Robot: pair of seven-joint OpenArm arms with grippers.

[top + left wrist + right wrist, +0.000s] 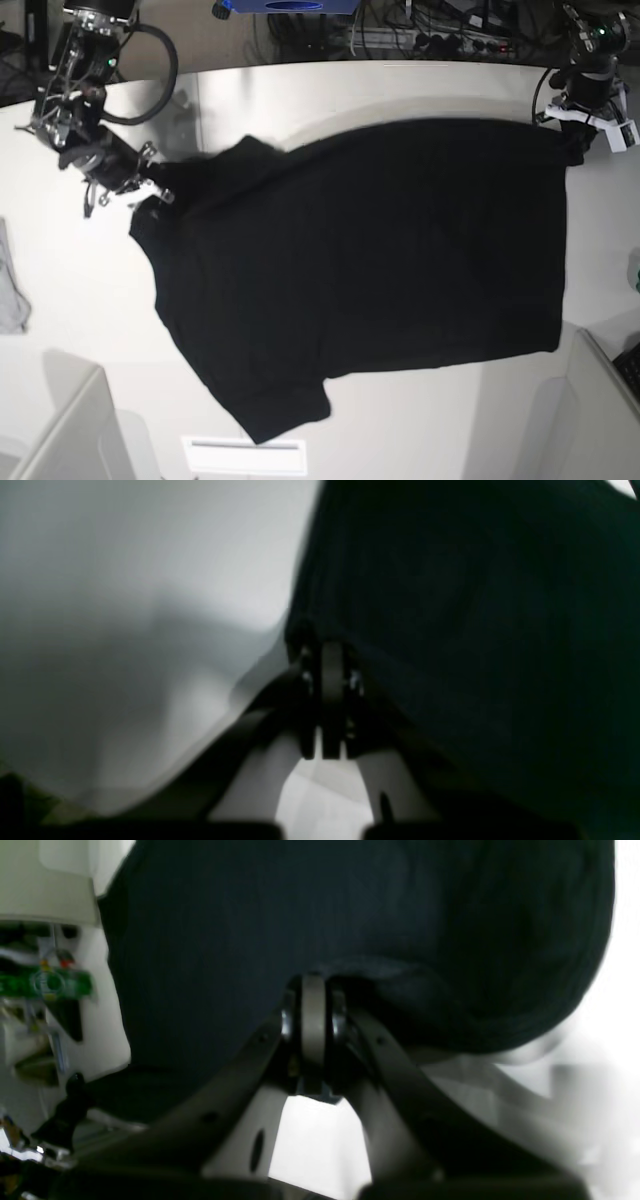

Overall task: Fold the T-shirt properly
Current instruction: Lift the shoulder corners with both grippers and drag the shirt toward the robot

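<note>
- White and smooth, the table filled most of the base view; a pale boxy block stood at its near edge toward 7 o'clock, and another pale raised edge at 5 o'clock.
- Across the middle of that table the T-shirt was spread out with its far edge held up off the table by both grippers, plain black side up, with one short sleeve pointing to about 7 o'clock and no print showing.
- At the table's 9 o'clock edge a small grey cloth lay well apart from the shirt.
- The right gripper sat at 10 o'clock in the base view, its arm coming in low from the far corner with a black cable looped above it.
- In the right wrist view the right gripper had its fingers pressed together on a bunched fold of the T-shirt, the cloth rising dark behind them.
- The left gripper was at 2 o'clock in the base view, at the shirt's far corner, under its upright arm.
- In the left wrist view the left gripper was likewise clamped on the edge of the T-shirt, with the bare white table at 9 o'clock of the fingers.
- Beyond the table's far rim, cables and a blue object lay on a dim floor at 12 o'clock.
</note>
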